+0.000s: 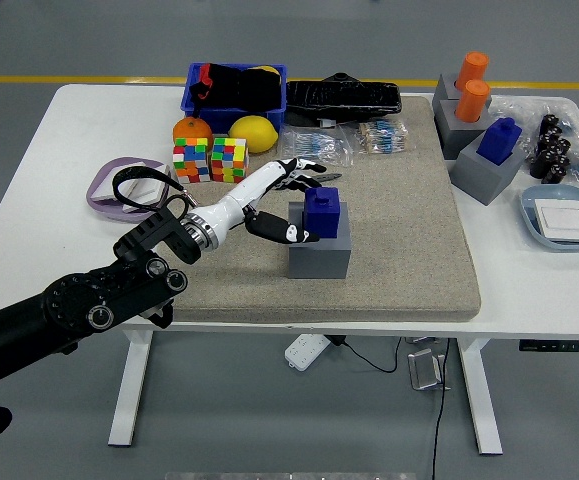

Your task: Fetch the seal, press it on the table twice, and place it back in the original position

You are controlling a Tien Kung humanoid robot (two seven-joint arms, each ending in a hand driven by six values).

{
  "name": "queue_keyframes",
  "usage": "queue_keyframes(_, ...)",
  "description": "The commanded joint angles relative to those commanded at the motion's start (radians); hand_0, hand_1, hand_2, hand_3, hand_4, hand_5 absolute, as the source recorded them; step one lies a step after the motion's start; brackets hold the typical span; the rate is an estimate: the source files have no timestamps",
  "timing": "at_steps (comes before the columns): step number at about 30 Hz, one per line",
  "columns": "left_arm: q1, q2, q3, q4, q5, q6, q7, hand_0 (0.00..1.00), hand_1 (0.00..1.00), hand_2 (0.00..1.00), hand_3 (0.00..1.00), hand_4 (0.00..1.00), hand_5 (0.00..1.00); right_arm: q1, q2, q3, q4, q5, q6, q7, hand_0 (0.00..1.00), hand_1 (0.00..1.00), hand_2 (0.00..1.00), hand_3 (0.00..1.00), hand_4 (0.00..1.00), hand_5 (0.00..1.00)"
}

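Seal: the blue seal (320,212) sits in its grey holder (319,250), on the tan mat (389,230) in the middle of the tabletop (29,200).
Left arm: the black arm (79,305) comes in low from the left and reaches over the near edge of the mat.
Robot hand: the white left robot hand (284,205) is right beside the seal. The thumb is low at the near side of the seal and the fingers (304,172) spread out past its far side. They are apart and hold nothing, and I cannot tell if the thumb touches the seal.
Right arm: I cannot see it at all.
Task so far: I think this is the very start. The seal is not picked up yet. The lift, the two presses and putting it back are all left to do.
Behind the hand: two colour cubes (209,158), an orange (191,129) and a lemon (252,132).
Far right: more grey holders, with two orange seals (472,85) and another blue one (498,141).
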Motion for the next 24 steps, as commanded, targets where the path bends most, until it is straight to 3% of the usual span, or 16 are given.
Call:
queue_keyframes(1, -0.002, -0.001, 0.0, 0.003, 0.0, 0.002, 0.001, 0.715, 0.706, 0.724, 0.833, 0.952, 0.002, 0.0, 0.0, 0.0, 0.0, -0.001, 0.0, 0.0, 0.771, 0.685, 0.692, 0.627, 0.705, 0.363)
queue_keyframes(16, -0.012, -0.01, 0.022, 0.035, -0.014, 0.006, 0.022, 0.664, 0.667, 0.686, 0.823, 0.944, 0.002, 0.001, -0.005, -0.004, 0.003, 0.001, 0.001, -0.001, 0.771, 0.685, 0.693, 0.628, 0.705, 0.362)
queue_keyframes(24, -0.012, -0.015, 0.031, 0.019, -0.049, -0.003, 0.034, 0.658, 0.651, 0.68, 0.823, 0.938, 0.002, 0.001, -0.005, -0.005, 0.003, 0.0, 0.002, 0.0, 0.77, 0.685, 0.693, 0.628, 0.706, 0.362)
